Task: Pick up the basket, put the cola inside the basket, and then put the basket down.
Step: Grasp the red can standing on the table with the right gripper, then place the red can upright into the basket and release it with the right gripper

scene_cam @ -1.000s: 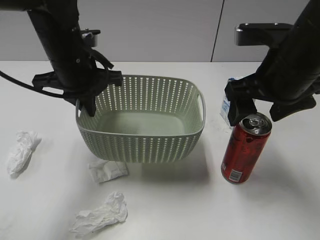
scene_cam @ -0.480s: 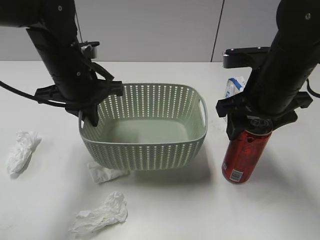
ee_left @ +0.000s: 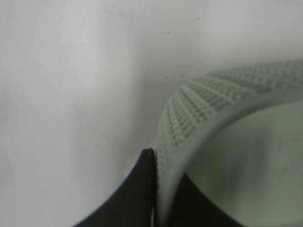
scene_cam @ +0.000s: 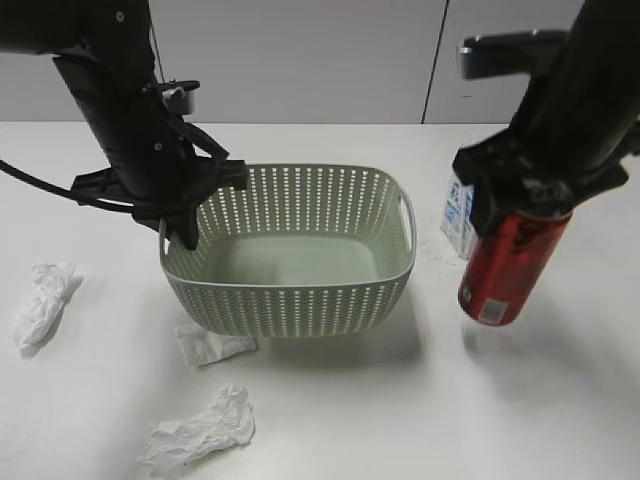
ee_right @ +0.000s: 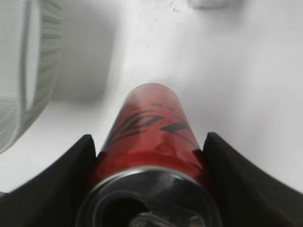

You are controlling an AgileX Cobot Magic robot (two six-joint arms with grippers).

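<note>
Three crumpled tissues [scene_cam: 200, 428] lie on the white table [scene_cam: 330, 420] at lower left and left of the frame, and a small white-and-blue carton [scene_cam: 457, 215] stands at right, just behind my can. My left end effector [scene_cam: 176, 226] pinches the left rim of the sage-green slotted basket [scene_cam: 300, 290] at centre frame. My right end effector [scene_cam: 528, 198] clamps the top of the red cola [scene_cam: 508, 266], tilted and hanging clear of the table, right of the basket.

Basket [scene_cam: 290, 290] pale sage green, slotted sides (rows of small holes). Cola [scene_cam: 508, 268] red, black streaks, white label. Carton [scene_cam: 457, 212] white-blue. Table [scene_cam: 400, 420] white.
</note>
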